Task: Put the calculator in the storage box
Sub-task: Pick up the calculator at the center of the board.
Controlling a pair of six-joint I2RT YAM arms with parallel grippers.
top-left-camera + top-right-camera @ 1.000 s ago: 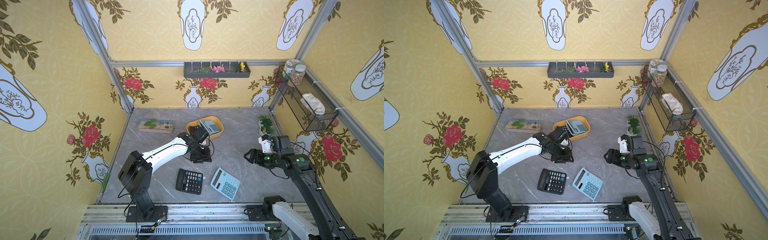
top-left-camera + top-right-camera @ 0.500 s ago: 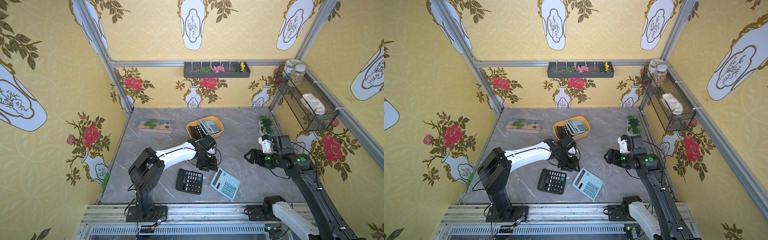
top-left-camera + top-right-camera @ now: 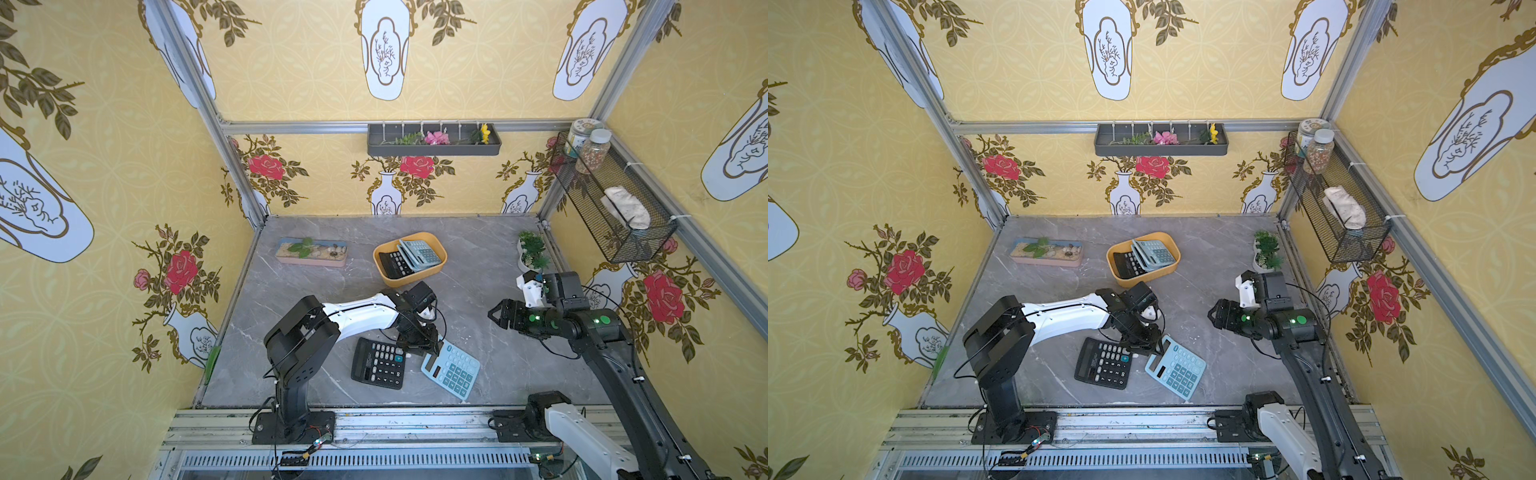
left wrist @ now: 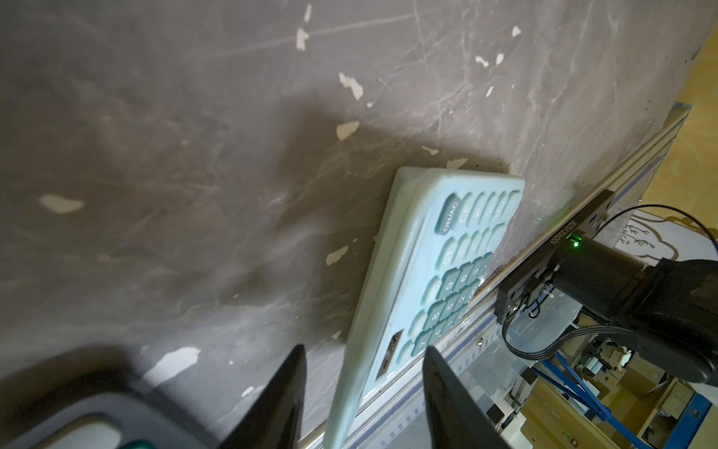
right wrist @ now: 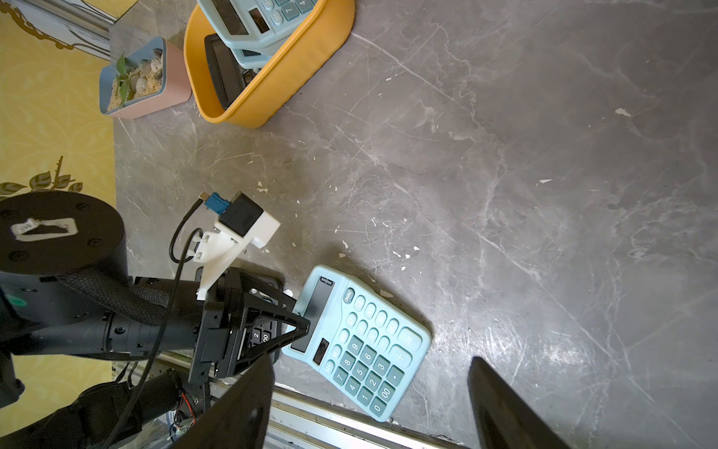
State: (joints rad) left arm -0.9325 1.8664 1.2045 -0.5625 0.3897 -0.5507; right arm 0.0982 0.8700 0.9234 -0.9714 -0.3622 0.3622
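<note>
Both left fingers [image 4: 279,396] and right fingers [image 5: 505,408] gape; blue calculator [image 3: 451,370] lies diagonally, display end between left fingers.

Two black arms [image 3: 299,353], white link shells [image 3: 361,316], green lights [image 3: 602,320], black cables [image 4: 533,355], white camera mount [image 5: 241,239].

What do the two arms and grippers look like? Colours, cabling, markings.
The left arm has a black base and joints and a white forearm link with a thin black cable along it. The left gripper is black with tapered lattice fingers, a white printed camera mount and a blue connector. The right arm has black links and green status lights. The right gripper is black and pointed.
</note>
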